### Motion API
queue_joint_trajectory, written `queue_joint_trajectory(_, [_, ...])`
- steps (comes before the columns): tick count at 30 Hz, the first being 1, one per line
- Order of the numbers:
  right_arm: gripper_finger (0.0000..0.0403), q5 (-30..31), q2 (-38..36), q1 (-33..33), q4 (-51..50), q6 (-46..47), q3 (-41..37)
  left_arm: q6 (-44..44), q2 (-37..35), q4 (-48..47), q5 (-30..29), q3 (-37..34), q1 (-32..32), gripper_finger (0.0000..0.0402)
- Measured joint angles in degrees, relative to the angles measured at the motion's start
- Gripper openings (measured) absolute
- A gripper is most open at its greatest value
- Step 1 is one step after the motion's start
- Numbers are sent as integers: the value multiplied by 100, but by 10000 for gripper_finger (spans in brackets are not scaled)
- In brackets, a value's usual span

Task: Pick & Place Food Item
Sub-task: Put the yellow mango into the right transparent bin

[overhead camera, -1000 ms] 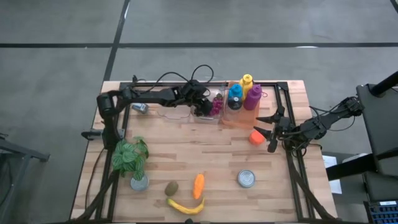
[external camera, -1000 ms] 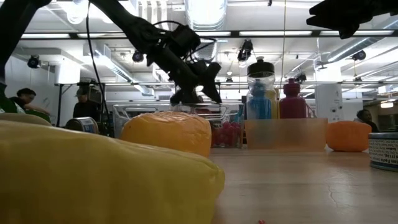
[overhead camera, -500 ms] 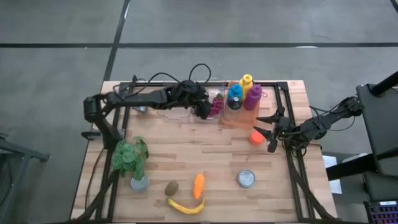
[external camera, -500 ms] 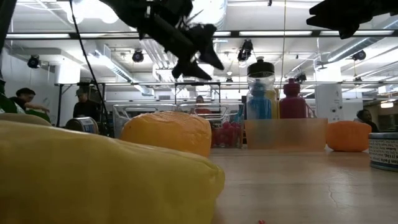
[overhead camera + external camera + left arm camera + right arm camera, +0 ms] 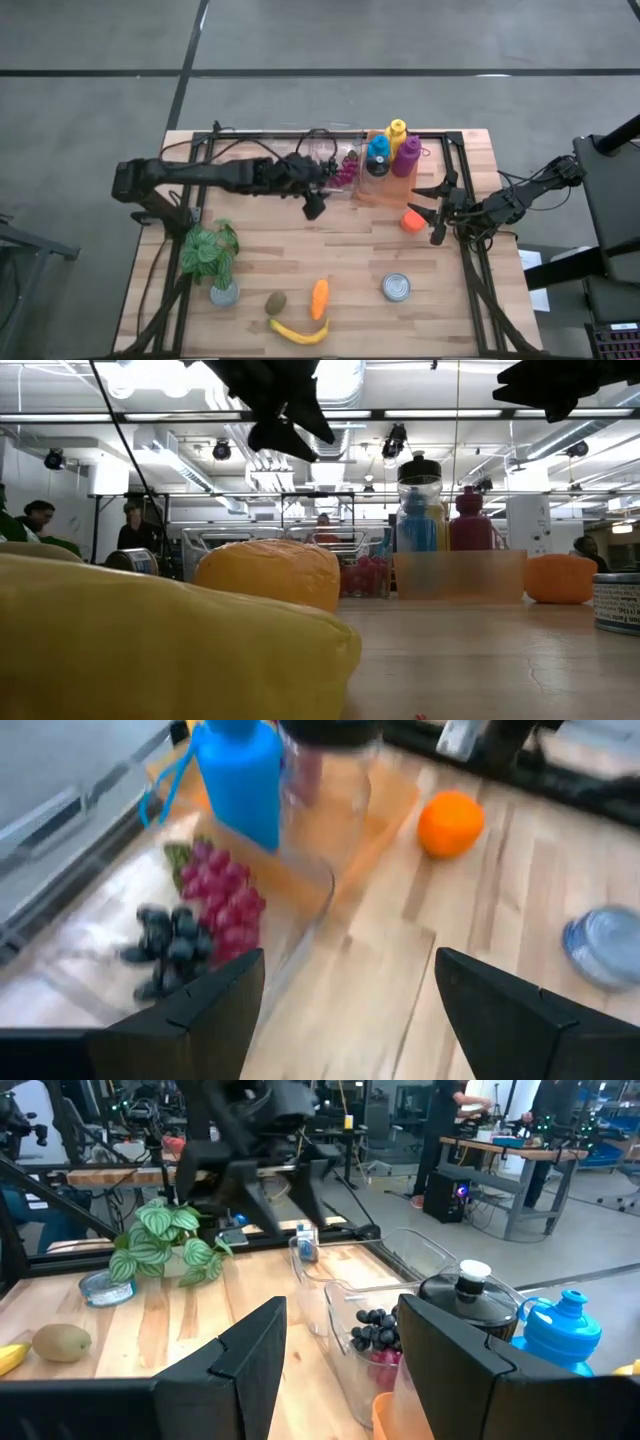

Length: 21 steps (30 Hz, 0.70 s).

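Left gripper [image 5: 313, 207], fingers spread and empty, held above the table [image 5: 340, 255] just in front of the clear container [image 5: 300, 172]. The grapes [image 5: 222, 898], dark and red bunches side by side, lie inside that container, beside and slightly beyond the fingers, not touching them. A blue bottle [image 5: 238, 778] stands in the orange tray next to the container. Right gripper [image 5: 437, 211], fingers parted and empty, waits near the table's right edge, with the orange [image 5: 411, 221] just beside it. Carrot [image 5: 319, 298], kiwi [image 5: 276, 302] and banana [image 5: 299, 332] lie together at the front edge, well apart from both grippers; a tin can [image 5: 397, 288] and a potted plant [image 5: 209, 255] flank them.
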Motion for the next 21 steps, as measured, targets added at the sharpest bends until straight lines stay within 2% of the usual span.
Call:
queue_joint_trajectory(10, [190,0,1,0,0,-2,0,-882,-25,-718,-1113,-4,-632,299])
queue_joint_trajectory(17, [190,0,0,0,-1,4,0,-2186,-20,-1293,-1200,-20,-911,299])
queue_joint_trajectory(21, [190,0,0,0,-2,0,0,-2603,-12,-1327,-1189,-90,-1179,299])
